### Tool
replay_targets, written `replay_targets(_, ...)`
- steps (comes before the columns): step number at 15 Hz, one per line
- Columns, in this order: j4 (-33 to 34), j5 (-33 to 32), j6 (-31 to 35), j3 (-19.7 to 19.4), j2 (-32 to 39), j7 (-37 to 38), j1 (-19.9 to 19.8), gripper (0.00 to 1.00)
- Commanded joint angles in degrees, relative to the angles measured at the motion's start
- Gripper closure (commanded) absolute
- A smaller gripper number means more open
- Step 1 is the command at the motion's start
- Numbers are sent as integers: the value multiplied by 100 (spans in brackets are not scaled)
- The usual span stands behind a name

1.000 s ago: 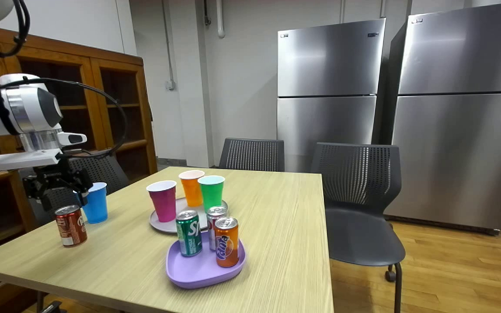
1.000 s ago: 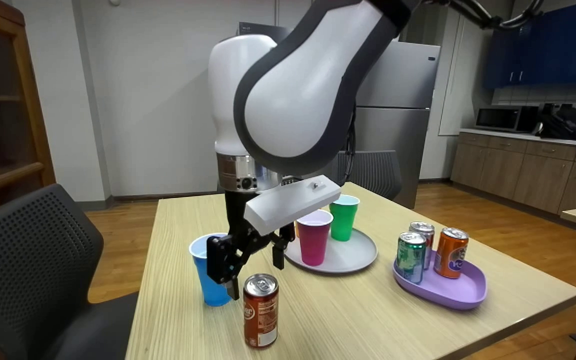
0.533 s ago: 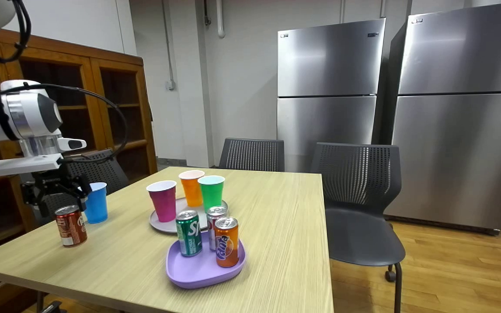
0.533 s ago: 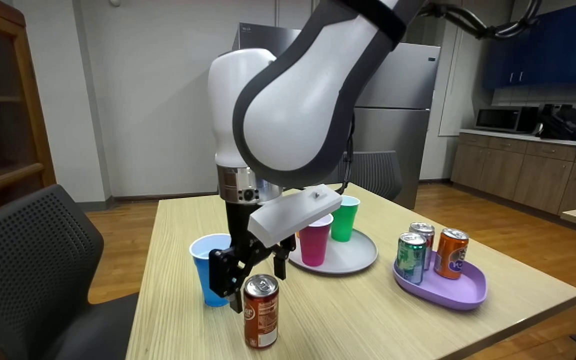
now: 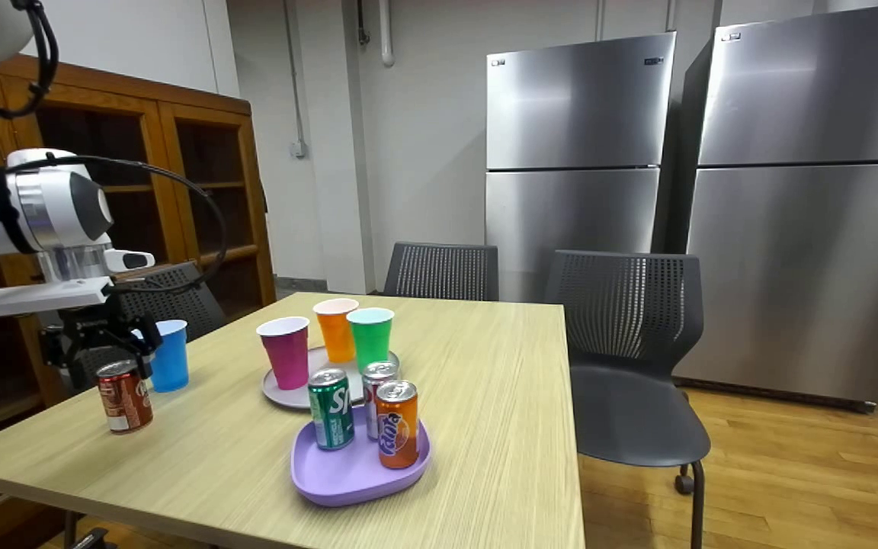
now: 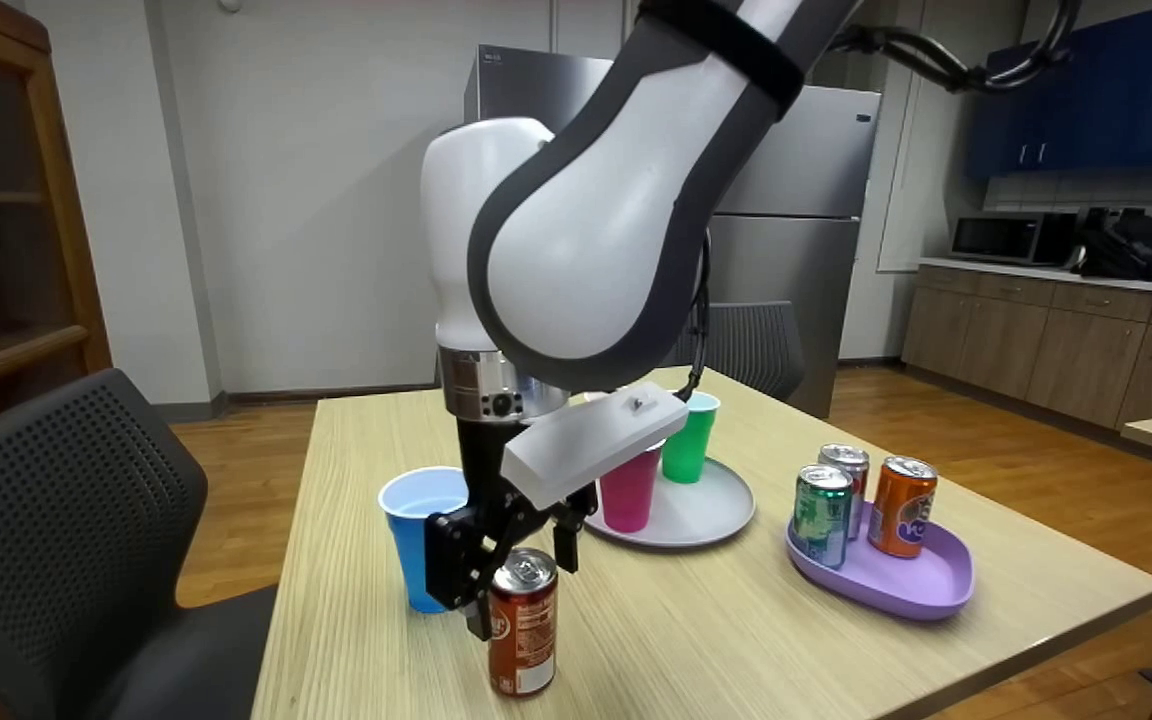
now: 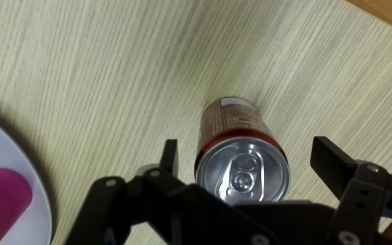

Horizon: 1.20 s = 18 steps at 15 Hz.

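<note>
A small reddish-brown soda can (image 6: 523, 640) stands upright on a pale wood-grain table (image 5: 500, 381), some way in from the surface's left edge in both exterior views. It is set off by itself, which I take to be why it can be reached from either side. A blue cup (image 5: 170, 358) stands upright near it, closer to that left edge.

Farther in, a grey plate (image 6: 701, 512) carries a magenta cup (image 5: 286, 358), an orange cup (image 5: 337, 335) and a green cup (image 5: 370, 339), all upright, grouped presumably because the plate gives them one shared base. Toward the surface's right corner, in an exterior view, sits a purple tray (image 6: 941, 580). On it are a green Sprite can (image 5: 331, 412), an orange Fanta can (image 5: 397, 427) and a silver-and-red can (image 5: 372, 396), bunched together; its raised rim probably helps contain them.

The black gripper (image 7: 245, 153) hangs from the white robot arm (image 6: 576, 260), pointing down over the reddish-brown can. Its fingers (image 7: 332, 166) are spread wide, one either side of the can. In the wrist view, table shows between each finger and the can, so it grips nothing and, as far as I can tell, touches nothing. The spread is clearly broader than the can.
</note>
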Motion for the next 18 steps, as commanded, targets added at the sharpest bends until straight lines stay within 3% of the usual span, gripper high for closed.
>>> replay_targets(1,143,185,-160,-78,45,-182,67,0)
replay_targets(3,156,202,-167,-93,53,-187,66,0)
replay_targets(4,156,204,-171,-104,56,-177,73,25)
replay_targets(5,155,207,-172,-109,60,-185,71,26)
replay_targets(9,129,206,-182,-136,12,-162,81,58)
replay_targets(10,98,219,-174,-125,-32,-175,71,62)
replay_targets(18,-653,307,136,-136,-650,-42,-3,62)
